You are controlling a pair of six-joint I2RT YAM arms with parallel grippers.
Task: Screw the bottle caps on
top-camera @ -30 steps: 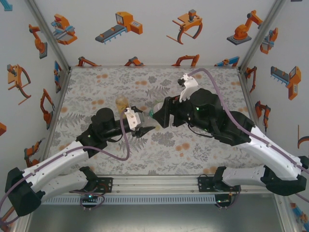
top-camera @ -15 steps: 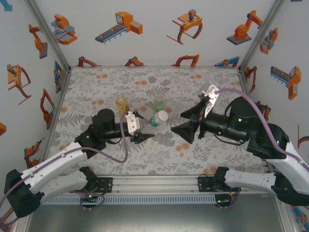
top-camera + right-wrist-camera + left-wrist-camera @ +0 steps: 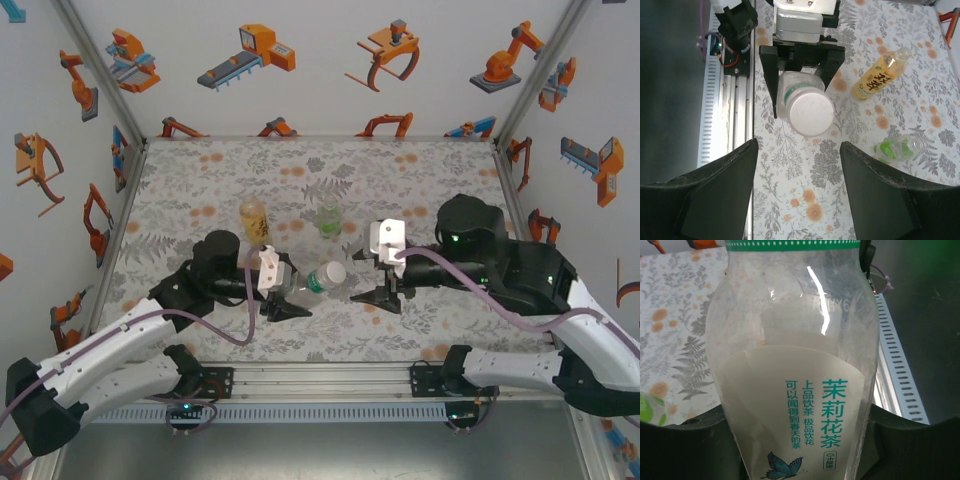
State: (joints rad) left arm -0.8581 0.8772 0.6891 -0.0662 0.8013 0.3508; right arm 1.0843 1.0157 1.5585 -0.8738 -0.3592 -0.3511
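Note:
My left gripper [image 3: 283,297] is shut on the clear bottle with the green label [image 3: 308,285], which leans to the right above the table. In the left wrist view the bottle [image 3: 795,390] stands between the dark fingers [image 3: 685,445]. A white cap [image 3: 334,272] sits on its neck, and the right wrist view looks straight at this cap [image 3: 811,114]. My right gripper [image 3: 374,288] is open and empty, a short way right of the cap, jaws [image 3: 799,145] apart. The amber bottle [image 3: 254,218] and the green-tinted bottle [image 3: 328,221] stand further back.
The floral table cover [image 3: 430,180] runs to the white walls on three sides. The metal rail [image 3: 320,378] with both arm bases lines the near edge. In the right wrist view the amber bottle [image 3: 880,73] and green-tinted bottle [image 3: 900,148] lie right of the held one.
My right gripper has moved away from the bottle's top, come nearer and swung round to face the cap. The left gripper has carried the bottle slightly nearer.

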